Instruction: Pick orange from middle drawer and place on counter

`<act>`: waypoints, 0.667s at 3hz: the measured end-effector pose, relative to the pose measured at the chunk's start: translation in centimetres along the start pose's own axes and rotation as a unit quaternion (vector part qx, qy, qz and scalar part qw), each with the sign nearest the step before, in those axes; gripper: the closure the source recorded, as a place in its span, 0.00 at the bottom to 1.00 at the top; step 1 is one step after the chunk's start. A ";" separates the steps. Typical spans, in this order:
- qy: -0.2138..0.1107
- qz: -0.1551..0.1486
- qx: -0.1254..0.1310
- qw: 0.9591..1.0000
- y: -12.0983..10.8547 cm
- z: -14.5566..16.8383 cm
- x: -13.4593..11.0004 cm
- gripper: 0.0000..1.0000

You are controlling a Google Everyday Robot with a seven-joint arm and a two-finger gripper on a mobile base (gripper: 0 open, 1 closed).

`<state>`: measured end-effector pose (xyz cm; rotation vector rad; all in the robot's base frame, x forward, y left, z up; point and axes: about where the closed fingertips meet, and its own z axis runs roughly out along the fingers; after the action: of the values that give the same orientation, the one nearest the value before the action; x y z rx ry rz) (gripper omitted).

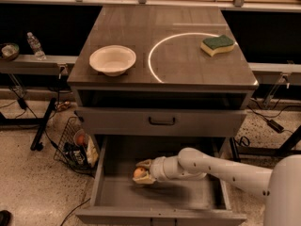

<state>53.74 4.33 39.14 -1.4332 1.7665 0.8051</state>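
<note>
A: Orange (139, 173) sitting left of centre in the open middle drawer (160, 216), toward its back. Being held?

B: Looking that way: gripper (138, 172) down inside the drawer, clasping the fruit with 1 finger on each side.

A: Handling the lift how?

B: Keeping the squeeze steady and lifting just clear of the drawer floor first, probably; avoiding any tilt, risking a slip otherwise with such a smooth round fruit.

A: Minding which edges?

B: Watching the closed drawer front (161, 121) with the black handle, hanging above the arm (211, 166), so drawing out toward the open drawer's front lip before climbing past it. Staying off both side walls too.

A: Landing where?

B: Aiming for bare counter (188, 74) inside the white arc (150, 62), between the white bowl (113, 60) and the yellow-green sponge (217, 45), apart from both.
</note>
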 end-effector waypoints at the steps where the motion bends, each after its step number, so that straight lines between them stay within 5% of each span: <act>1: -0.033 0.003 0.017 0.999 1.2 -3.3 -2.0 0.88; 2: -0.056 0.019 0.032 0.998 2.8 -8.7 -3.6 1.00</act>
<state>50.23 -0.32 47.03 -1.2910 1.7242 0.8245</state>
